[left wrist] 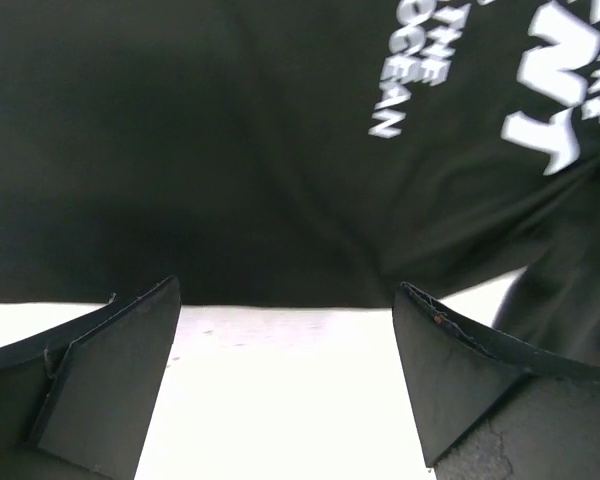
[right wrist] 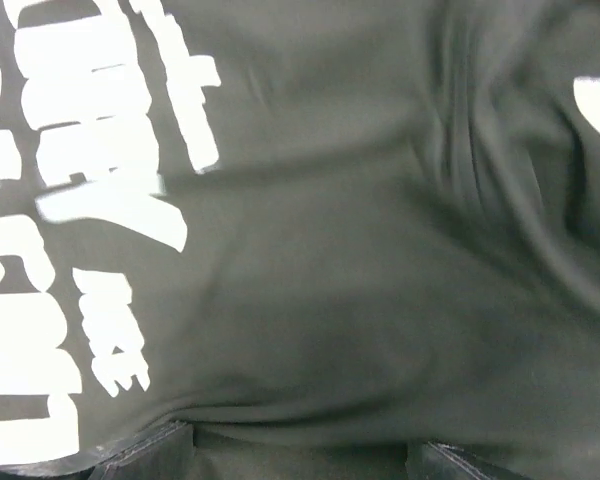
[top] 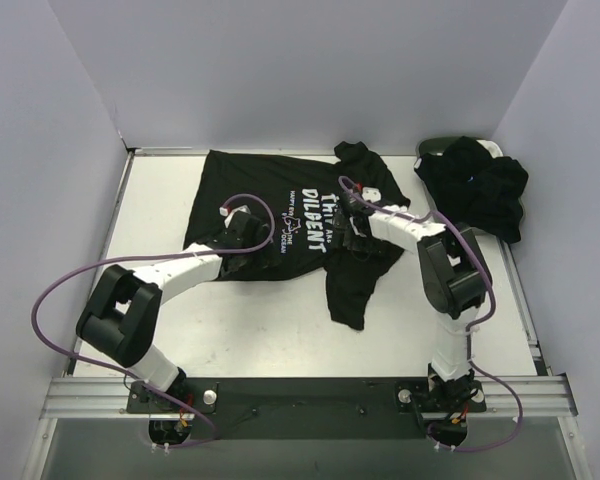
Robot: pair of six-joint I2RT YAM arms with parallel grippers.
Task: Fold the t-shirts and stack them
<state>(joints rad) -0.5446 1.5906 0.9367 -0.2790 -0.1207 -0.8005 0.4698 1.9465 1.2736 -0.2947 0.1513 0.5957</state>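
Honestly, the biggest thing going is the white desk. Most of its middle, from the centre up toward 12 o'clock, is covered by the printed t-shirt, opened out with the white lettering facing up. It's not flat though: the side toward 4 o'clock is bunched, and a crumpled flap trails off toward 5 o'clock. Next in size is the heap of black shirts up at 2 o'clock, slumped against the dark basket and well apart from the spread shirt.

Handling-wise I'd call it thin, floppy jersey. It weighs next to nothing, has zero stiffness, and drapes and wrinkles wherever it's lifted. It probably drags a bit on the desk rather than sliding clean. There's nothing to break, but a one-point grab will just turn it into a rope. So I'd take it by the edges, two spots at once, at the hem or shoulder seams. Pinch low so only the layers you want come up.

As for the arms, the left gripper sits at the shirt's 7 o'clock edge. In its wrist view the jaws are spread wide with bare desk between them and the hem just ahead, nothing pinched. The right gripper is down on the cloth at 3 o'clock of the lettering. Its wrist view only shows the two fingertips at the bottom, apart, with fabric lying across them. That looks unclamped to me.
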